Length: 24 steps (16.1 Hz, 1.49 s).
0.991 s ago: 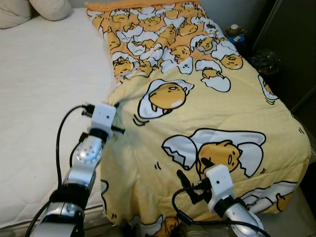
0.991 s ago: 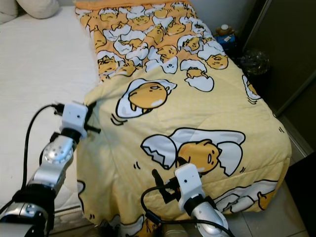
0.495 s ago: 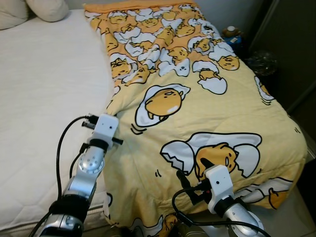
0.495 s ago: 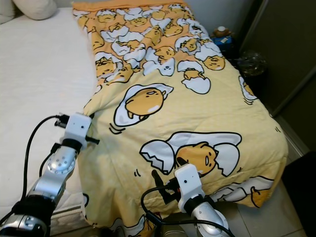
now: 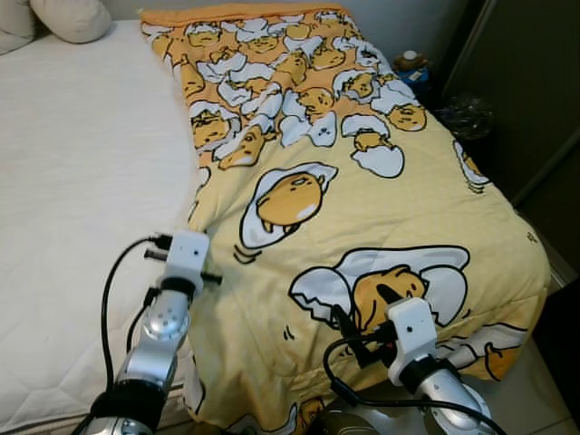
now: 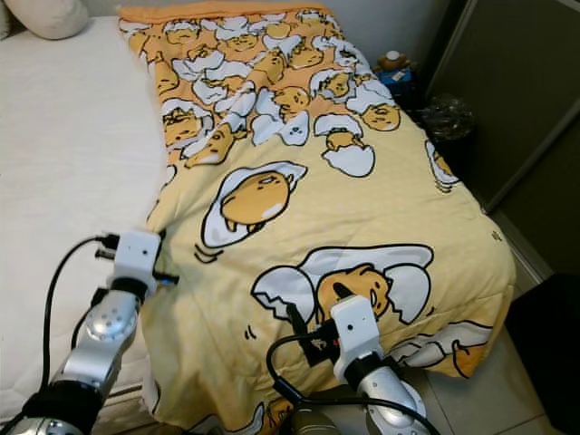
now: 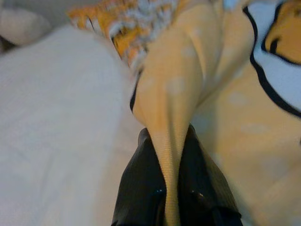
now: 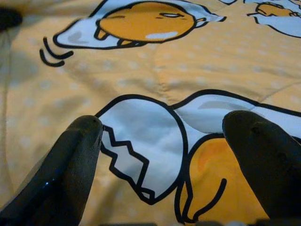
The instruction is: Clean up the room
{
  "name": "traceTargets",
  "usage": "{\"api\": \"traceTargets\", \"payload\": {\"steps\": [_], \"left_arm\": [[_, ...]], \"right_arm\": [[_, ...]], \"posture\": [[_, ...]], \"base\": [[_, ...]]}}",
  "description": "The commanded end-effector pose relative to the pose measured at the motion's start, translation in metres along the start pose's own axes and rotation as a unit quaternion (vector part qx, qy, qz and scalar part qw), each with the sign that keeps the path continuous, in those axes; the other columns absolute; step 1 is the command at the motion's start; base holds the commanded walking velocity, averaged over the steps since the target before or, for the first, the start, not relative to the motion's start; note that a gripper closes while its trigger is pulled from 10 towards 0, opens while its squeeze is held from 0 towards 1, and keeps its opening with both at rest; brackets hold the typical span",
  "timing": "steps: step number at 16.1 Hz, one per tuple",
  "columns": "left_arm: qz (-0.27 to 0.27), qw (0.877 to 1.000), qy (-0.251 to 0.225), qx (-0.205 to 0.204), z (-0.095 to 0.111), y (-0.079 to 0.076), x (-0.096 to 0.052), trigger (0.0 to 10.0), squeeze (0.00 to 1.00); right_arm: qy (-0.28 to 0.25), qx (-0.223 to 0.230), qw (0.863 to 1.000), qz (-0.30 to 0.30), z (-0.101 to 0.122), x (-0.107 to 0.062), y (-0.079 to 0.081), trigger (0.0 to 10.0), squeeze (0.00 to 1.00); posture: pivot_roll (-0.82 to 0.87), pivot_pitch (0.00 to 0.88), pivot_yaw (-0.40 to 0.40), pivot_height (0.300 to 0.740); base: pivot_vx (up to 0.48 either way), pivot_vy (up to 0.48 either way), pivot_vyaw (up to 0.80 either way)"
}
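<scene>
Mattress (image 5: 82, 181) surface lies bare and white on my left, with a pillow (image 5: 77, 16) at its far corner. My left gripper (image 7: 171, 188) sits at the near left edge of the blanket (image 5: 362, 208), fingers clenched on a pinched ridge of the yellow fabric; the left wrist view shows the fold running up between both black fingers. Compared with one second ago, the bunched fold that stood just beyond this gripper has flattened, and the blanket's left edge now runs straighter along the mattress. The camera has also shifted, so part of that difference is viewpoint.

Centre and right: the egg-print blanket covers the right side of the bed from the head end to the foot, its near edge draping over the foot. My right gripper (image 8: 164, 141) hovers just above the large egg figure near the foot, fingers spread wide and holding nothing.

Judgement: the spreading step is well advanced. Remaining work is likely to smooth the near left corner, then release.
</scene>
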<state>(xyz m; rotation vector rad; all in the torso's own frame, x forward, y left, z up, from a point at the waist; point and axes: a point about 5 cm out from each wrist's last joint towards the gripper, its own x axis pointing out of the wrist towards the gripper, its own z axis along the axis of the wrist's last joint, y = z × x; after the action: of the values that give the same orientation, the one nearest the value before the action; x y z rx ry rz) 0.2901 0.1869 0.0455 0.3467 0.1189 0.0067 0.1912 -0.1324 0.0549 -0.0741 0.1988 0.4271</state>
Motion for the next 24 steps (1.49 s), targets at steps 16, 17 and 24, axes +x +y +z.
{"api": "traceTargets", "payload": {"steps": [16,17,24], "left_arm": [[0.003,0.941,0.336,0.031,-0.125,-0.007,-0.074,10.0,1.00],[0.001,0.935,0.353,0.029,-0.128,-0.006,-0.077,10.0,1.00],[0.100,0.953,0.279,0.062,-0.108,0.027,-0.054,10.0,1.00]], "right_arm": [[0.018,0.007,1.000,0.008,-0.001,-0.019,0.000,10.0,0.00],[0.019,0.006,1.000,0.009,-0.001,-0.019,0.000,10.0,0.00],[0.010,0.001,1.000,-0.009,0.003,-0.018,-0.006,10.0,0.00]], "posture": [[-0.16,0.100,-0.042,0.740],[-0.16,0.099,-0.044,0.740],[-0.16,0.087,-0.053,0.740]], "base": [[0.000,0.000,0.00],[0.000,0.000,0.00],[0.000,0.000,0.00]]}}
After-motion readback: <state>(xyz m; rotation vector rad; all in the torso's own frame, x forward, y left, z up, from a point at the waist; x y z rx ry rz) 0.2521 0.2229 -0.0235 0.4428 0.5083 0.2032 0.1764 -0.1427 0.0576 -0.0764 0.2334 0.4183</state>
